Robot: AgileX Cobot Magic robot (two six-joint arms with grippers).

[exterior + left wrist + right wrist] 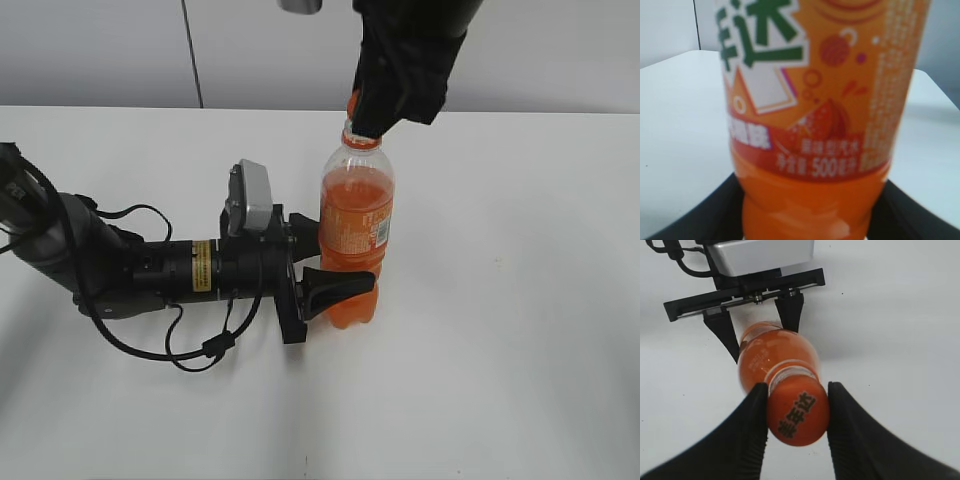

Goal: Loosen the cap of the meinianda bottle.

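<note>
On the white tabletop [520,330] stands one tall clear plastic bottle of orange drink [354,235], upright near the middle of the exterior view, with one orange printed label wrapped round its middle. Two black robot arms work on it, one from each side.

From the left, the left gripper [335,262] lies low along the table and reaches in sideways; its two black fingers sit on either side of the bottle's lower body, below the label, closed against it. The left wrist view is filled by the label and the orange liquid beneath it, with a dark finger at each lower corner pressed to the plastic.

From above, the right gripper [797,412] comes down over the bottle's top. Its two ribbed black fingers [747,440] touch opposite sides of the single small round orange screw cap [797,412], which carries dark characters on its top face. Beneath the cap a pale neck ring shows, and the cap is held just above the bottle's neck.
</note>
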